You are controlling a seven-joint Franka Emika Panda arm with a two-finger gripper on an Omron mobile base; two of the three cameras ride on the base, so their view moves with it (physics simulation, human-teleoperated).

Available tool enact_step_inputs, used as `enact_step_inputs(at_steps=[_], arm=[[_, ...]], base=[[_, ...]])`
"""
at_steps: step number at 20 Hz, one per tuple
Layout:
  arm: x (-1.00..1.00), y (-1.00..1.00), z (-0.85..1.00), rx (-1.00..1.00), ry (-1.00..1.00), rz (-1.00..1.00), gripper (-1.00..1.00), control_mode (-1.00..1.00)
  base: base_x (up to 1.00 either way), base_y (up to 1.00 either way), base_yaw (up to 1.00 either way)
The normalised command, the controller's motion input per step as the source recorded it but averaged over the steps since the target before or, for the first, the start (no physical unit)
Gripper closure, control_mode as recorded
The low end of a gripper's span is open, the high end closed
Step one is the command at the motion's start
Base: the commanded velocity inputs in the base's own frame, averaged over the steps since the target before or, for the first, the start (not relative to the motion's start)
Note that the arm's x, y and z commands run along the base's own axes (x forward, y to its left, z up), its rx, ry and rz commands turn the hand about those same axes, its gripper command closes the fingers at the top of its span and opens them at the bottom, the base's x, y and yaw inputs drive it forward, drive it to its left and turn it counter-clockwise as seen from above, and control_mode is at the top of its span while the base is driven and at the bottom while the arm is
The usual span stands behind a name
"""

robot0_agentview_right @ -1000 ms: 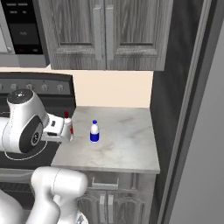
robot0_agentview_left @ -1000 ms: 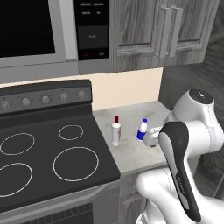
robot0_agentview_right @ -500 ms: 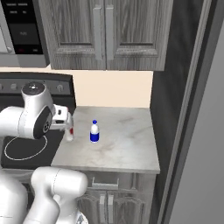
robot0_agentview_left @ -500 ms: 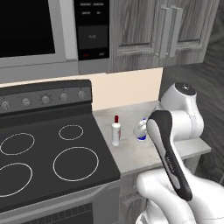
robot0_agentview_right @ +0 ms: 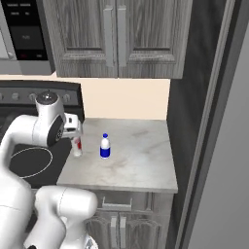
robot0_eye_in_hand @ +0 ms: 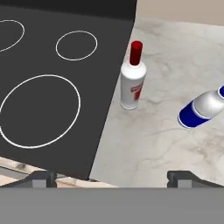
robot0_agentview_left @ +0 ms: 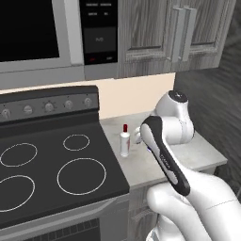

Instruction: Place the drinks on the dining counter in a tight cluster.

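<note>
A slim white bottle with a red cap [robot0_eye_in_hand: 132, 83] stands on the small marble worktop [robot0_eye_in_hand: 175, 144] close to the stove's edge. It also shows in the base views [robot0_agentview_left: 124, 141] [robot0_agentview_right: 77, 146]. A short white-and-blue bottle with a blue cap [robot0_agentview_right: 104, 147] [robot0_eye_in_hand: 203, 109] stands upright a little to its right. My gripper [robot0_eye_in_hand: 116, 178] hangs above the worktop's front, looking down at both bottles, open and with nothing between its fingers. The white hand [robot0_agentview_right: 73, 124] sits in front of and higher than the slim bottle. The dining counter is out of view.
The black stove [robot0_agentview_left: 52, 164] with white burner rings adjoins the worktop on the left. Grey cabinets [robot0_agentview_right: 112, 39] and a microwave [robot0_agentview_left: 42, 33] hang above. A dark tall panel [robot0_agentview_right: 204, 121] closes the worktop's right side. Bare marble [robot0_agentview_right: 141, 155] lies right of the bottles.
The arm has reached forward over the worktop, bringing the hand nearer the slim bottle. Both bottles stand where they were. The jaws stayed open.
</note>
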Motion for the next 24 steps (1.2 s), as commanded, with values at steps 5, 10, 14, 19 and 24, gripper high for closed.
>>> enact_step_inputs(at_steps=[5, 10, 14, 19, 24], arm=[[0.56, 0.13, -0.07, -0.02, 0.0, -0.09, -1.0, -1.0], [0.49, 0.0, -0.08, 0.0, 0.0, -0.24, -1.0, -1.0], [0.29, 0.0, -0.25, 0.0, 0.04, -0.1, -1.0, -1.0], [0.54, 0.01, -0.4, 0.0, 0.01, 0.0, -1.0, -1.0], [0.38, 0.0, -0.18, 0.0, 0.0, 0.02, -1.0, -1.0]], base=[[0.0, 0.0, 0.0], [0.0, 0.0, 0.0], [0.0, 0.0, 0.0], [0.0, 0.0, 0.0], [0.0, 0.0, 0.0]])
